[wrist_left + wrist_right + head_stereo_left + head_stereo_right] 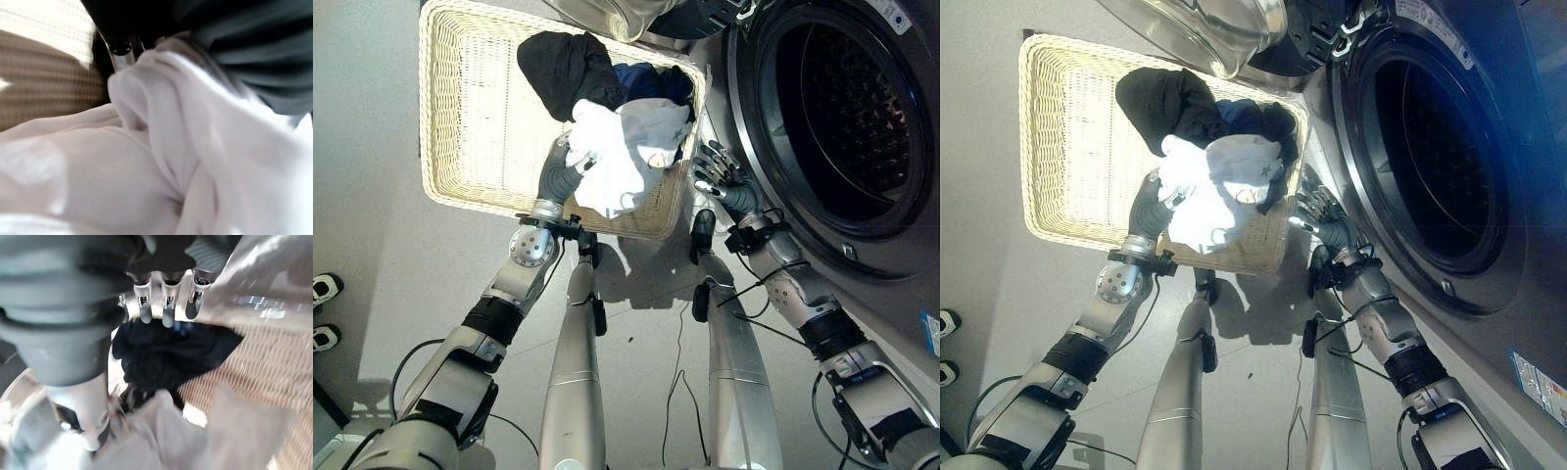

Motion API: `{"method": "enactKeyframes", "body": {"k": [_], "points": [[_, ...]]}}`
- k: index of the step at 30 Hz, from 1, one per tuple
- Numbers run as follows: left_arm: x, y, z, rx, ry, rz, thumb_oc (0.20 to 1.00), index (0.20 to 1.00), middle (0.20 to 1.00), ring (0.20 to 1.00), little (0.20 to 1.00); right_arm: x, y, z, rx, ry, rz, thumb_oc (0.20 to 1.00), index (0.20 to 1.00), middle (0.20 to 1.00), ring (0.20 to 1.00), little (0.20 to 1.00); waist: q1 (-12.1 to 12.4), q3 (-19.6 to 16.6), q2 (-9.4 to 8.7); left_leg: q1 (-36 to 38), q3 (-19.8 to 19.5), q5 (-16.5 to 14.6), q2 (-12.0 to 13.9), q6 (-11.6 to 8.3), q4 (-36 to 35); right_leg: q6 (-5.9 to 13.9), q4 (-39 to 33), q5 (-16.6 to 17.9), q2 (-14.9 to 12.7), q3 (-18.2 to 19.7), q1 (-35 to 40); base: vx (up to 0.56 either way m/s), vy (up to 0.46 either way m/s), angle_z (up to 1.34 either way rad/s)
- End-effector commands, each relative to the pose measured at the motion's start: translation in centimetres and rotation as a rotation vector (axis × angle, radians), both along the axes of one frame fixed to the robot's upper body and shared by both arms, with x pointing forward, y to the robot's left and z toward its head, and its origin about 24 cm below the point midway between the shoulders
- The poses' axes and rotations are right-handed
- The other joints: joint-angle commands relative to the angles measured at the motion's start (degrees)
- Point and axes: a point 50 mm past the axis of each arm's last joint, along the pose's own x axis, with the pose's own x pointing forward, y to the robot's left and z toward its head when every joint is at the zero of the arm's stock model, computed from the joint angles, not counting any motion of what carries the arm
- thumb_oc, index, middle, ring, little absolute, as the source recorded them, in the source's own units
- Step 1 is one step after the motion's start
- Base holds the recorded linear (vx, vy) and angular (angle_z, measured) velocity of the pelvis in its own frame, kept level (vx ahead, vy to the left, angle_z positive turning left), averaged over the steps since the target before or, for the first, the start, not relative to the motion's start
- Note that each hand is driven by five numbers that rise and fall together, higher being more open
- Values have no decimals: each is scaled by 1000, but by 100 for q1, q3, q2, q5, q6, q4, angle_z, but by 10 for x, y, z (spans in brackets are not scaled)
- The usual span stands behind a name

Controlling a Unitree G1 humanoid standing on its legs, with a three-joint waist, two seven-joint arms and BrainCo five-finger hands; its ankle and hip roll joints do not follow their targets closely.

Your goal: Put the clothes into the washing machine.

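The left hand (570, 168) reaches into the pale woven wicker laundry basket (460, 108) in the left eye view, its fingers curled into the crumpled white cloth garment (612, 162) heaped at the basket's end nearest the washer. Behind the white garment lie a bunched black garment (566, 67) and a dark blue garment (651, 80), all three inside the basket, which stands on the grey floor (372, 245). The right hand (720, 174) hangs just outside the basket's rim, between the basket and the front-loading washing machine with a dark round drum opening (847, 108); its fingers are spread and relaxed, holding nothing. A pair of shoes (323, 308) shows at the floor's edge.

In the right eye view the same layout holds: the left hand (1157, 201) is buried in the white garment (1219, 181), and the right hand (1317, 217) is beside the basket's (1067, 127) corner, apart from the clothes. The washer's open glass door (1224, 34) hangs above the basket's far end.

The left wrist view shows folds of the white garment (161, 161) pressed close against the hand's fingers (120, 54), with wicker (44, 83) beyond.

The right wrist view shows the right hand's straight fingers (166, 303) pointing at the black garment (166, 352), not touching it, with the white garment (195, 431) nearer and the basket weave (264, 367) alongside.
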Motion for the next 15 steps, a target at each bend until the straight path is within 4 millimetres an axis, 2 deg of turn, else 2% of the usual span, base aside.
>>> {"method": "enactKeyframes", "body": {"k": [1,4,8,15], "points": [[-22,-11,32,66,-277,8,200,200,200,200,200,-17,18,12,56,-68,130,1000,1000,1000,1000,1000,189,-88,-218,-221,-297,-384,-614,386,614,388,-307,412,195,-326,152,28,-32,5],[-30,-19,40,169,-438,92,200,200,200,200,200,-22,30,22,82,-86,228,1000,1000,1000,1000,1000,237,-88,-203,-249,-335,-392,-655,402,662,385,-284,401,158,-365,137,20,-22,2],[-35,-23,47,250,-564,179,200,200,200,200,200,-29,42,30,109,-91,318,1000,1000,1000,1000,1000,279,-88,-182,-262,-361,-400,-685,404,698,388,-244,380,126,-400,127,27,-24,6],[-35,-26,50,309,-658,270,200,200,200,200,200,-38,52,39,150,-127,413,1000,1000,1000,1000,1000,314,-88,-194,-359,-394,-412,-710,416,794,395,-144,375,96,-440,35,24,-32,6]]}}
